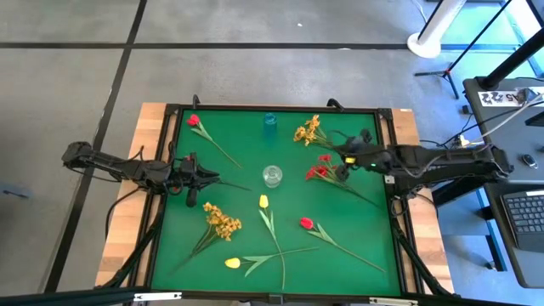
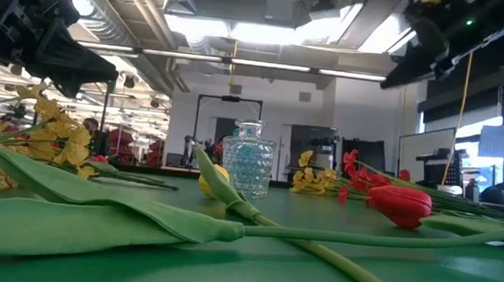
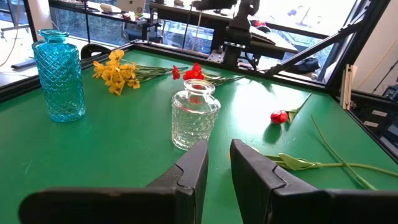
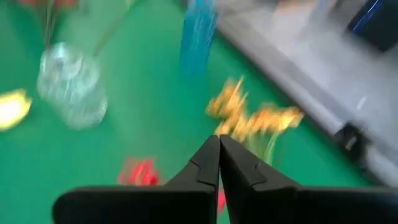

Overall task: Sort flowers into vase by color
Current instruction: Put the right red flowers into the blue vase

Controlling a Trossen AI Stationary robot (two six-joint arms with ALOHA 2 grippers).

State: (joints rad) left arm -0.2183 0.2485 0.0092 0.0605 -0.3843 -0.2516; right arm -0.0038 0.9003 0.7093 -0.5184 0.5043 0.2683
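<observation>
Flowers lie loose on the green table (image 1: 170,255): a red tulip (image 1: 194,120) at the far left, a yellow spray (image 1: 308,130) and a red spray (image 1: 321,168) at the far right, and another yellow spray (image 1: 221,219), two yellow tulips (image 1: 263,201) (image 1: 232,263) and a red tulip (image 1: 306,223) nearer. A blue vase (image 1: 270,121) and a clear vase (image 1: 272,175) stand upright mid-table. My left gripper (image 3: 217,155) hovers left of the clear vase, narrowly open with nothing between its fingers. My right gripper (image 4: 219,140) is shut on nothing, raised above the red spray.
A raised black frame (image 1: 388,153) borders the green mat on wooden boards. Long green stems and leaves (image 2: 228,220) cross the near middle of the table. A laptop (image 1: 527,212) and stands sit off the table's right side.
</observation>
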